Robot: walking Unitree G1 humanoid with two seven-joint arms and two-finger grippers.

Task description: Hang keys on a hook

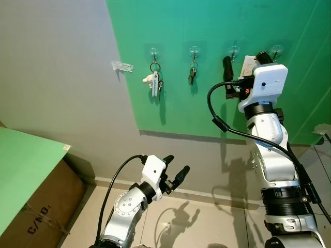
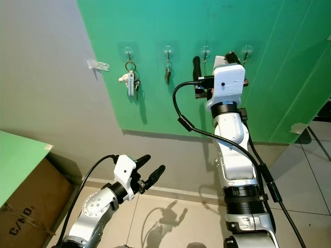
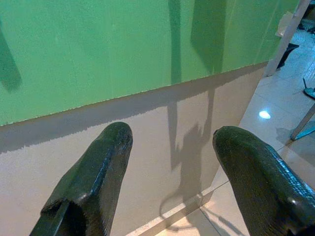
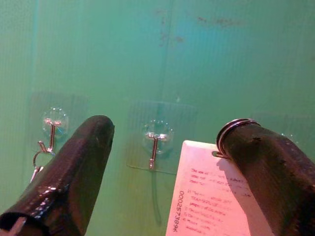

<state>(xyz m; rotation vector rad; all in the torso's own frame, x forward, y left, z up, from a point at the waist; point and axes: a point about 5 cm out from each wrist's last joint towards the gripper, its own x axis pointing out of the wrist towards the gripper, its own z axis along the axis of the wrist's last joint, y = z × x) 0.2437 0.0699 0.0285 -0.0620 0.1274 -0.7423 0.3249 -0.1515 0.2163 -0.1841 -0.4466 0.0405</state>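
Note:
Several clear hooks sit in a row on the green board (image 1: 170, 103). One key bunch (image 1: 155, 80) hangs on the first hook and another (image 1: 192, 75) on the second. My right gripper (image 1: 244, 61) is raised to the third hook (image 4: 154, 143), which is bare. Its fingers stand apart, so it is open. A key ring (image 4: 231, 130) is looped over one finger, and a white tag (image 4: 211, 194) hangs from the ring. My left gripper (image 1: 177, 163) is held low in front of the wall, open with nothing in it.
A cardboard box (image 1: 36, 212) under a green sheet (image 1: 26, 155) stands at the lower left. A scrap of tape (image 1: 122, 65) sticks to the grey wall. The fourth hook (image 1: 277, 50) is bare. Tiled floor (image 1: 207, 227) lies below.

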